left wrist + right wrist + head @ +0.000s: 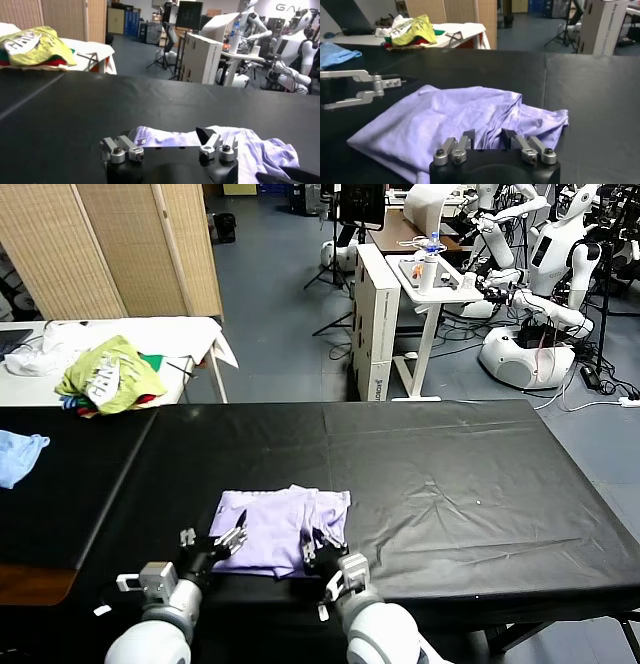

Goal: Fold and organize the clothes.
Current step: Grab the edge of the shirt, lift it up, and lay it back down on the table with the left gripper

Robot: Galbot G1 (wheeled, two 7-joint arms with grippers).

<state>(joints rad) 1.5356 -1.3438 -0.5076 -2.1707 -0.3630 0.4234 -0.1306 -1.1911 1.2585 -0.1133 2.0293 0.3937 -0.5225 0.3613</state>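
The pale lavender T-shirt (280, 529) lies folded and rumpled on the black table (450, 484), near its front edge. My left gripper (215, 538) is open at the shirt's left edge; in the left wrist view (167, 142) its fingers are spread wide, with the shirt (260, 150) just beyond them. My right gripper (322, 547) is open at the shirt's front right part. In the right wrist view (488, 138) its fingers stand either side of a ridge of folds in the shirt (435, 120). Nothing is gripped.
A yellow-green garment (105, 374) lies on a white side table (190, 334) at the back left. A small light-blue cloth (20, 454) lies at the left edge. Other robots and a white cart (430, 279) stand beyond the table.
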